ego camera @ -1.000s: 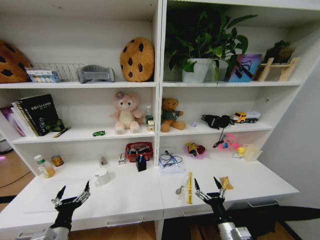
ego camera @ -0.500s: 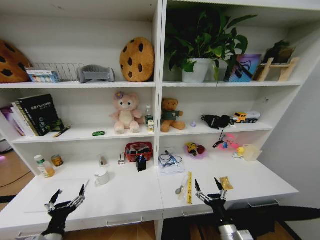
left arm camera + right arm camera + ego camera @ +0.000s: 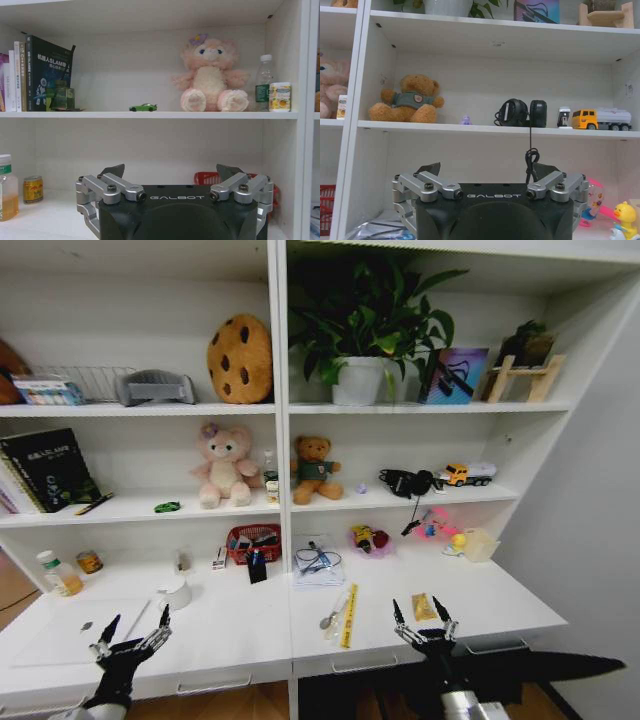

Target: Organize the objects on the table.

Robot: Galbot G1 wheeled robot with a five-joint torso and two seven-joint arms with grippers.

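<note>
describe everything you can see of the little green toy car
The green toy car is a tiny, glossy model with a low sports-car shape, dark windows and dark wheels; it looks like painted metal or plastic. It sits upright on its wheels, side-on in the left wrist view, on the white middle shelf of the left bay. It stands alone, touching only the shelf board, between the books and the pink plush bear. From the head view it is a small green spot left of that bear.

Open left claw (image 3: 171, 176) facing shelves (image 3: 150, 115)
</note>
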